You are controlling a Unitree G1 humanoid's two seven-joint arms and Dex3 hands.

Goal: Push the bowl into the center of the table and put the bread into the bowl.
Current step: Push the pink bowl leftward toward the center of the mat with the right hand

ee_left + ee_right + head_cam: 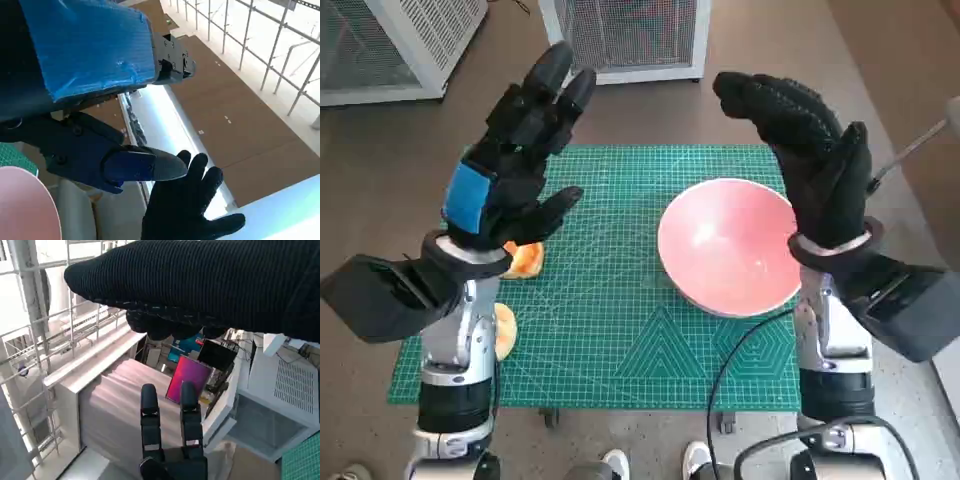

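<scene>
Both of our hands are raised above the table with nothing in them: our left hand [510, 160] has its fingers spread upward, and our right hand [815, 150] is likewise held apart and empty, its fingers only slightly bent. We judge this to be a ready pose, since neither hand touches anything yet.

The pink bowl [728, 245] sits on the green mat [620, 330] toward our right side, off the middle and just beside our right forearm. That placement suits a push from the right hand, which could nudge the bowl leftward to the center.

One piece of bread [525, 260] lies near the mat's left edge, partly hidden under our left hand, so the left hand is the natural one to pick it up. Another orange-toned piece [505, 330] peeks out beside our left forearm (we cannot tell whether it is also bread).

The wrist views mostly look past the table at the room, though the left one catches the bowl's rim [25, 200].
</scene>
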